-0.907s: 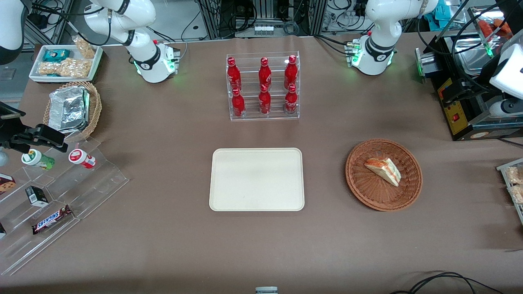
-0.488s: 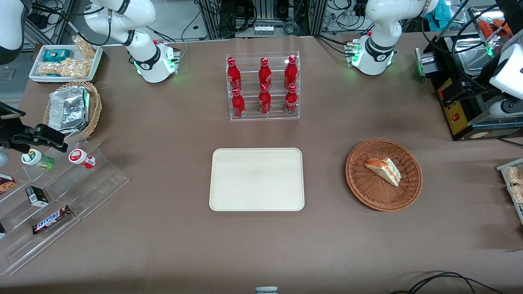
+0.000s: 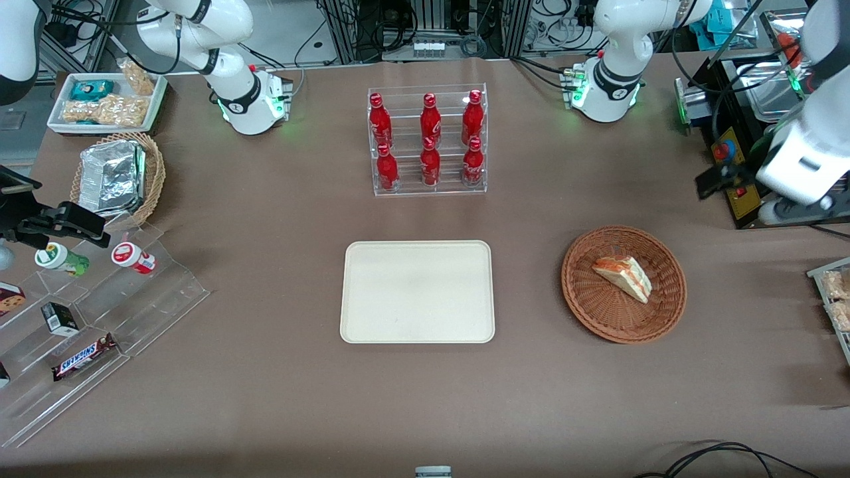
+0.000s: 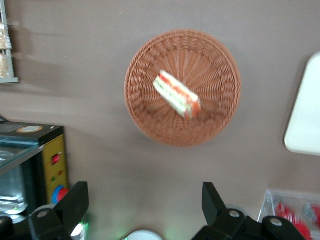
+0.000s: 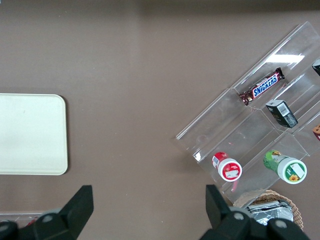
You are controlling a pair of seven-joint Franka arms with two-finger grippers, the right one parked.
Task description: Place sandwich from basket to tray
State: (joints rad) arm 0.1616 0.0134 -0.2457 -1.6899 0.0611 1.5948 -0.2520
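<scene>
The sandwich [image 3: 623,277], a white wedge with orange and green layers, lies in the reddish-brown wicker basket [image 3: 611,322]. Beside the basket, toward the parked arm's end, sits the cream tray [image 3: 417,291] with nothing on it. The left arm's gripper [image 3: 720,178] hangs high over the table, farther from the front camera than the basket and toward the working arm's end. Its fingers [image 4: 75,200] stand wide apart with nothing between them. The left wrist view looks down on the sandwich [image 4: 176,94], the basket [image 4: 210,65] and an edge of the tray [image 4: 306,115]; the gripper [image 4: 144,200] is open there.
A clear rack of red bottles [image 3: 428,141] stands farther from the camera than the tray. A black machine [image 3: 737,196] sits by the gripper. A snack rack [image 3: 833,299] edges the working arm's end. Acrylic steps [image 3: 99,312] and a foil-pack basket [image 3: 116,178] lie toward the parked arm's end.
The left arm has swung in from the working arm's end toward the basket, and its gripper now shows over the black machine's edge. Sandwich, basket and tray have not moved.
</scene>
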